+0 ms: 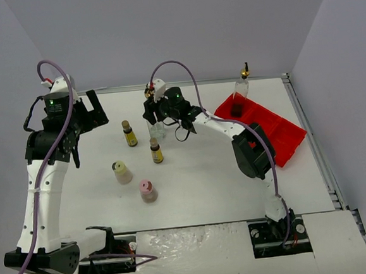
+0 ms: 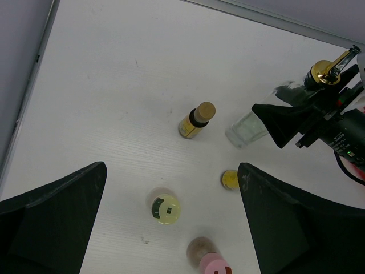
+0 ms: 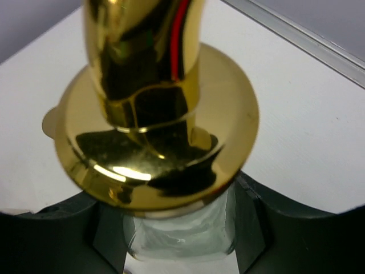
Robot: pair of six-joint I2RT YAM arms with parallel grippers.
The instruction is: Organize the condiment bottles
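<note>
Tall clear glass bottle with gold pour spout [image 2: 246, 127]: mid-back of white counter [image 1: 199, 186], neck clamped in right gripper [image 1: 151, 118], closed on glass just under gold collar. Long axis near vertical, spout up. Second tall clear glass bottle [image 1: 242, 86] upright at back corner of red compartmented tray [image 1: 284, 132]. Small amber bottle [image 1: 129, 133], another amber bottle [image 1: 156, 150], squat cream bottle [image 1: 121, 172], squat pink bottle [image 1: 148, 190] upright nearby. Left gripper [image 2: 171, 168] wide open, empty.
</note>
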